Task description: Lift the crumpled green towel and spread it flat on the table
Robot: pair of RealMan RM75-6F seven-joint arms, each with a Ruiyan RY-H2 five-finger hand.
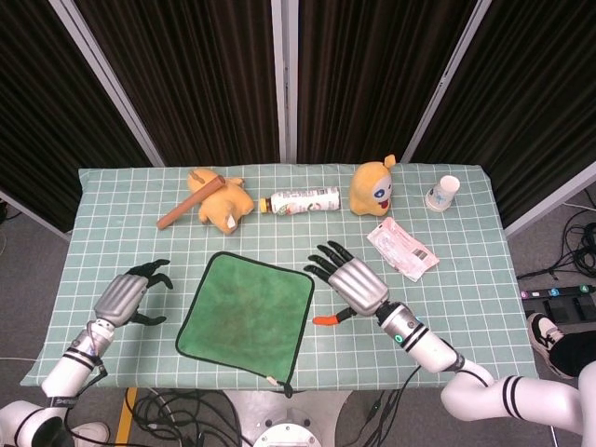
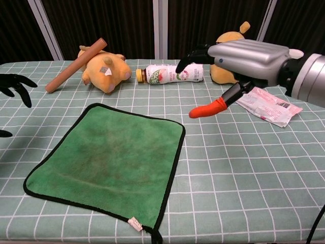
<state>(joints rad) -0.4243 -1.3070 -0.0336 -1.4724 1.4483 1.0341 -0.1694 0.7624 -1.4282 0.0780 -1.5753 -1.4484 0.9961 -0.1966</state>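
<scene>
Head view: green towel flat near the table's front edge, between left hand and right hand, both spread wide, holding nothing. Chest view: soft, light, limp cloth; best pinched at a bound corner

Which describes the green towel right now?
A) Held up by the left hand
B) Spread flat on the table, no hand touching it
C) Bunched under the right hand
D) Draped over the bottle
B: the green towel lies flat, with the right hand raised beside it and the left hand apart.
</scene>
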